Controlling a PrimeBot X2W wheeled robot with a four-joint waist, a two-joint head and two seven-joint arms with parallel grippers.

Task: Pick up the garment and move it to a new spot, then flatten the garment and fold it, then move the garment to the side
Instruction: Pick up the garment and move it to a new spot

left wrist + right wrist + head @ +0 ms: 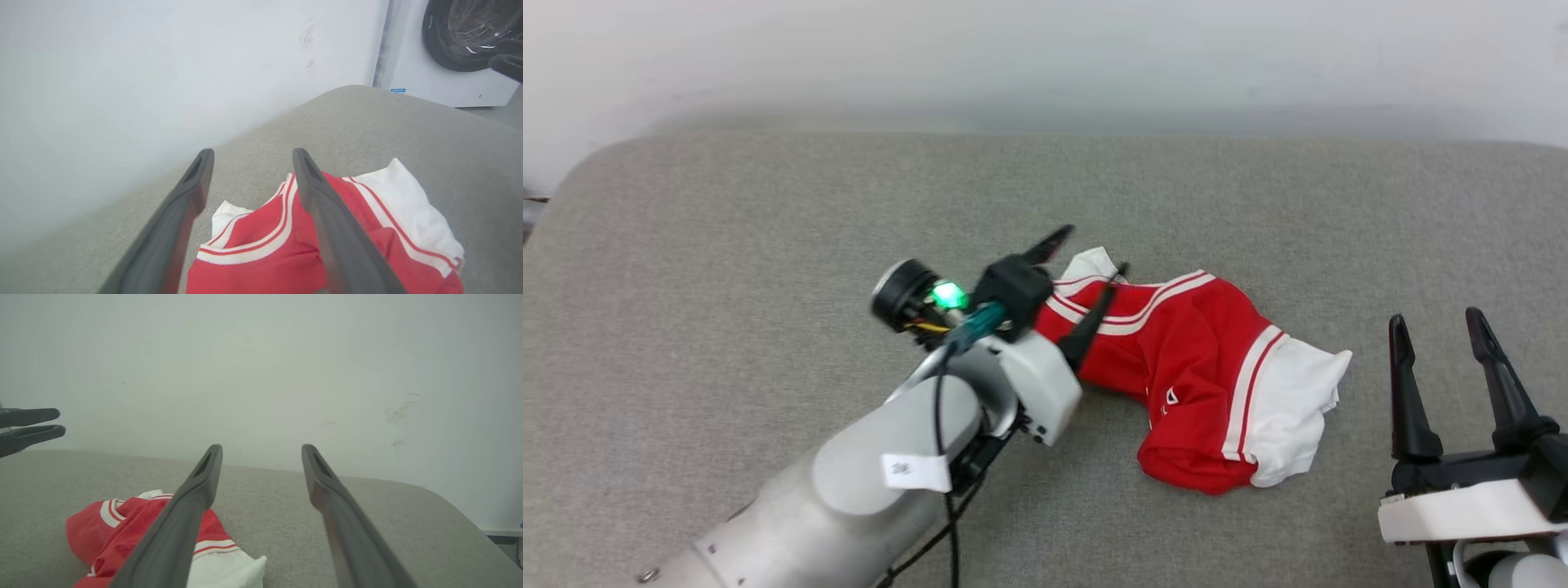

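The garment (1201, 367) lies crumpled on the grey padded surface, red with white sleeves and red-and-white striped trim. My left gripper (1094, 249) hovers open over its left end, one finger above the white collar part, nothing between the fingers. In the left wrist view the open left gripper (253, 153) straddles the garment (261, 245) below it. My right gripper (1436, 318) stands open to the right of the garment, apart from it. In the right wrist view the right gripper (262, 449) is open, with the garment (110, 526) at lower left and the left gripper (60, 422) at the far left.
The grey fabric surface (768, 229) has rounded corners and meets a pale wall (1045, 57) at the back. A white washing machine with a dark round door (449, 49) stands past the surface's far end.
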